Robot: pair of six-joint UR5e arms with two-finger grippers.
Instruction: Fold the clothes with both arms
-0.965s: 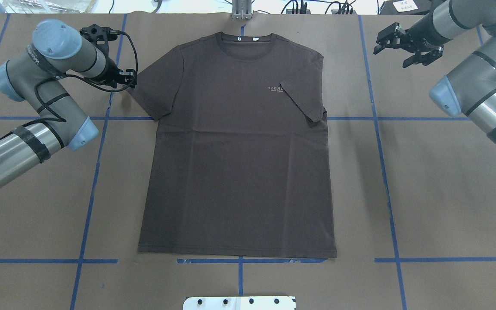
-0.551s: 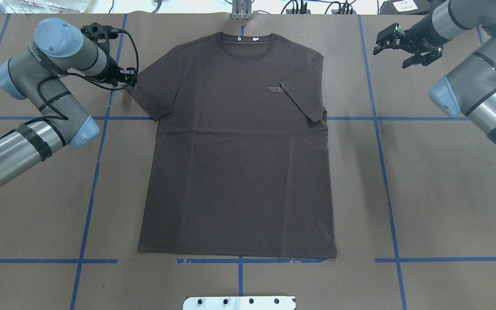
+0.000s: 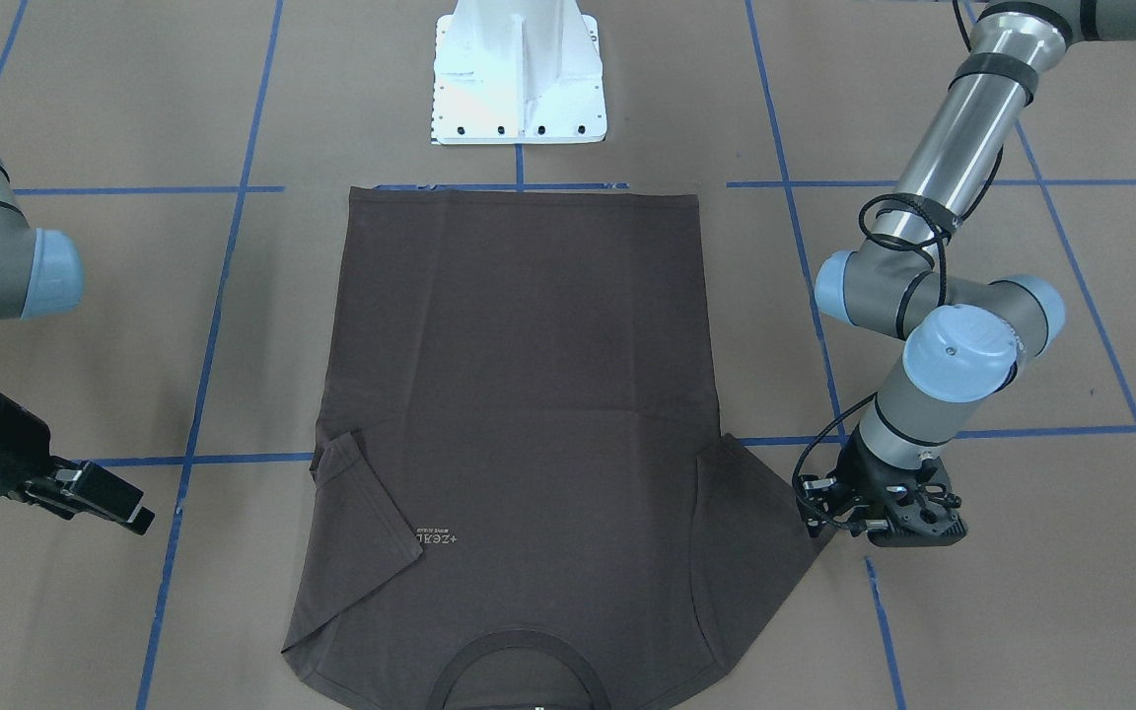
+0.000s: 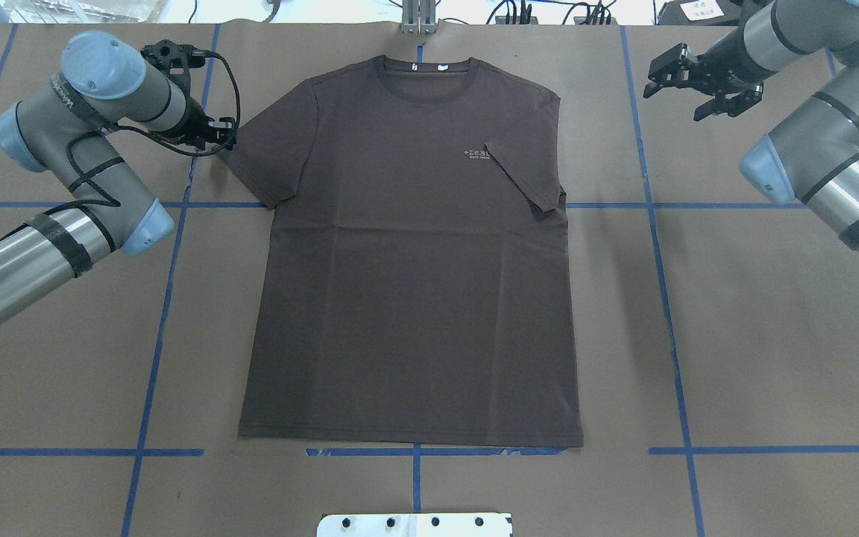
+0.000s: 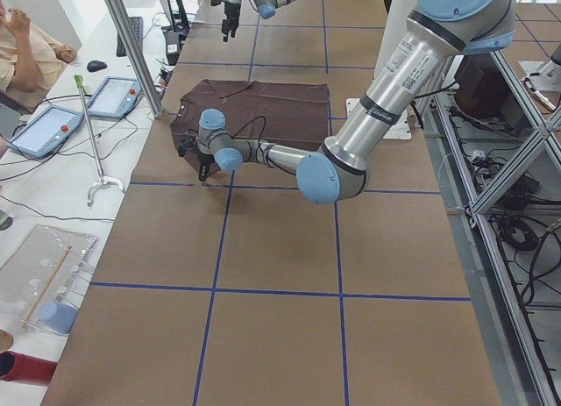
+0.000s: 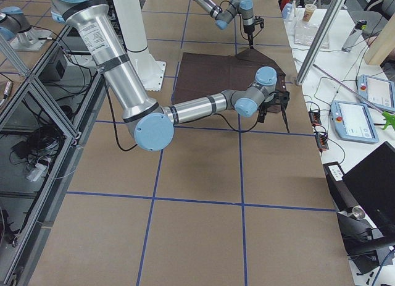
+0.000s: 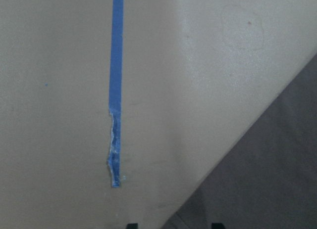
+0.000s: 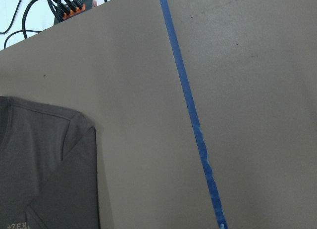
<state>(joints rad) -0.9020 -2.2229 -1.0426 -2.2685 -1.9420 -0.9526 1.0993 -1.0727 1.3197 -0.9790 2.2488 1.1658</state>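
The dark brown T-shirt [image 4: 414, 298] lies flat on the table, chest logo up, collar at the far edge. In the overhead view its right-hand sleeve [image 4: 523, 179] is folded in over the chest, and the other sleeve [image 4: 265, 149] is spread out. My left gripper [image 4: 222, 139] sits low at that sleeve's outer edge. In the left wrist view its fingertips stand apart, open, with the sleeve edge [image 7: 277, 179] running toward them. My right gripper [image 4: 674, 104] is open and hangs over bare table far right of the shirt's shoulder. It holds nothing.
Blue tape lines [image 4: 168, 298] cross the brown table cover. The white pedestal base [image 3: 519, 79] stands just beyond the shirt's hem. Cables [image 4: 526, 11] lie past the far edge. In the exterior left view a side bench holds tablets [image 5: 114, 97], and a person [image 5: 26, 55] sits there.
My left gripper has stayed in place beside the sleeve. The right gripper has stayed where it was. The shirt has not moved.
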